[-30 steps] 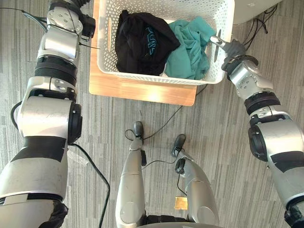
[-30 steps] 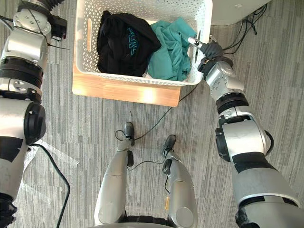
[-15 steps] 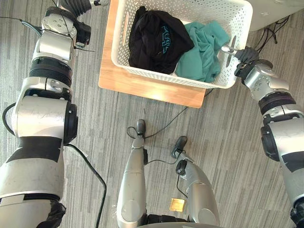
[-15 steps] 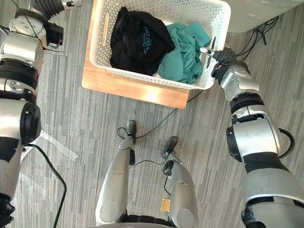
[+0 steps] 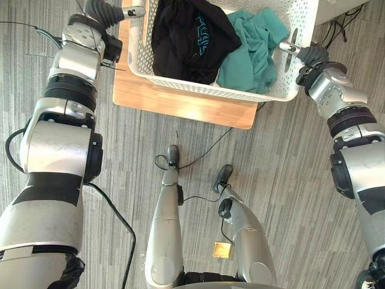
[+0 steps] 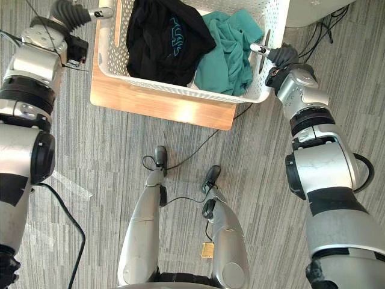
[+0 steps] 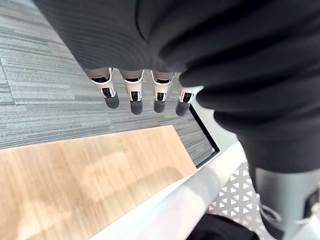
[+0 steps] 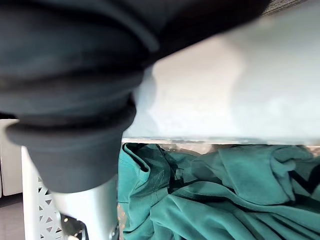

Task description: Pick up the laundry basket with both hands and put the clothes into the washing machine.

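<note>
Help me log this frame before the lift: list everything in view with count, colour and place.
laundry basket: one, white perforated, on the wooden board
black garment: one, black with teal print, basket's left half
teal garment: one, teal, basket's right half
wooden board: one, light wood, a table top under the basket
floor: grey striped carpet
white unit: one, white, beyond the basket's right end, partly seen
left hand: silver with dark cover, fingers straight, by the basket's left rim
right hand: same colours, at the basket's right rim
</note>
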Controlling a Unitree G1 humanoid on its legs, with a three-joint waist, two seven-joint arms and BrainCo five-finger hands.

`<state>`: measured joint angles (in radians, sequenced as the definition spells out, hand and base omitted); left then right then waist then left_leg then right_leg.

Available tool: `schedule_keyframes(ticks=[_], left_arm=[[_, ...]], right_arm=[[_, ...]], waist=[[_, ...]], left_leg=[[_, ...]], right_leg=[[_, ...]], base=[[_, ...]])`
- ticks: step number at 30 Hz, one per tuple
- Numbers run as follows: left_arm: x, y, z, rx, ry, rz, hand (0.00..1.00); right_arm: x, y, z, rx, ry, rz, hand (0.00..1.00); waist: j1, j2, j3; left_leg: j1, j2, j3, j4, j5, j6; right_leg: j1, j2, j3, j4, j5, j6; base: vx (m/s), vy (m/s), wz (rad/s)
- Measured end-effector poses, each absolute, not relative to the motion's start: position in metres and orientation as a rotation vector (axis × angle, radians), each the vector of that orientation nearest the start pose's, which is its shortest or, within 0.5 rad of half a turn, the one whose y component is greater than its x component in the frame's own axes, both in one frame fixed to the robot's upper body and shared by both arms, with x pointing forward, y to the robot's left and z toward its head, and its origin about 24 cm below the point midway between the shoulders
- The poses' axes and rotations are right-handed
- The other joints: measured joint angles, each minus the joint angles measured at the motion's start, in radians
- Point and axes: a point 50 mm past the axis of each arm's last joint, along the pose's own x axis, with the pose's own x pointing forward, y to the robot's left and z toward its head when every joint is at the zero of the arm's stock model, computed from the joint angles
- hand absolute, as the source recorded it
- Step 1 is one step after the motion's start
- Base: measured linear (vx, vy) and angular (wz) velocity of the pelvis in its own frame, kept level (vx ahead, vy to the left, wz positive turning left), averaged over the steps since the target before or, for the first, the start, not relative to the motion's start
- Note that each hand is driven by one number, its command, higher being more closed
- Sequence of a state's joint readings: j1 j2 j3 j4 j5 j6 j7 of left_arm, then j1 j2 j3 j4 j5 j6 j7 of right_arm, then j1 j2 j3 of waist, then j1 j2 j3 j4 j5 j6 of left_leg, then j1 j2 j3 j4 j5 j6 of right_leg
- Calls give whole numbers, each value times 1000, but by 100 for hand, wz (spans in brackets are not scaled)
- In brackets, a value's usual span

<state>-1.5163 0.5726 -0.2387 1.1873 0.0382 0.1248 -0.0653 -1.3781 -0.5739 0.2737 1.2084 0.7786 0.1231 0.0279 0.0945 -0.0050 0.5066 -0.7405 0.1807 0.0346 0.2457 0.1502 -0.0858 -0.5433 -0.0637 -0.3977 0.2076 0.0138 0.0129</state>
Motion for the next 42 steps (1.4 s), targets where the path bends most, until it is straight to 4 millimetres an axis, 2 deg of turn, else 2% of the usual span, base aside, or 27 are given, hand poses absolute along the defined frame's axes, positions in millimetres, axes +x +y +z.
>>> schedule_keyframes(ticks=[10,20,21,29,34,42], left_arm=[[421,204,324,647,-152,83,0],[420,197,334,684,-175,71,0],[420,197,334,687,-175,72,100],[419,199,338,763,-194,121,100],[415,200,348,899,-250,197,100],[410,185,359,1182,-364,223,100]], right_arm=[[422,-228,282,153,-130,-69,0],[421,-230,289,155,-160,-73,0],[421,-230,289,156,-161,-72,100],[421,-227,293,158,-183,-75,100],[420,-228,296,210,-222,-89,100],[414,-238,286,322,-276,-140,100]], waist=[[-1,-1,1],[-1,-4,2],[-1,-5,3],[2,-15,8],[1,-17,9],[4,-25,13]], left_leg=[[-28,14,-3,3,7,-4],[-39,14,-3,-3,15,-5],[-39,14,-3,-3,15,-5],[-40,17,8,-6,15,-5],[-51,17,23,-9,21,3],[-47,12,22,-17,27,10]], right_leg=[[-26,13,-1,-3,6,0],[-40,13,-2,-2,8,-2],[-40,13,-2,-2,8,-2],[-43,17,8,-18,22,-4],[-53,19,18,-36,37,1],[-53,12,15,-30,37,1]], base=[[36,-58,-3],[54,-47,0],[52,-36,0],[62,-46,-4],[52,-24,-7],[73,-32,2]])
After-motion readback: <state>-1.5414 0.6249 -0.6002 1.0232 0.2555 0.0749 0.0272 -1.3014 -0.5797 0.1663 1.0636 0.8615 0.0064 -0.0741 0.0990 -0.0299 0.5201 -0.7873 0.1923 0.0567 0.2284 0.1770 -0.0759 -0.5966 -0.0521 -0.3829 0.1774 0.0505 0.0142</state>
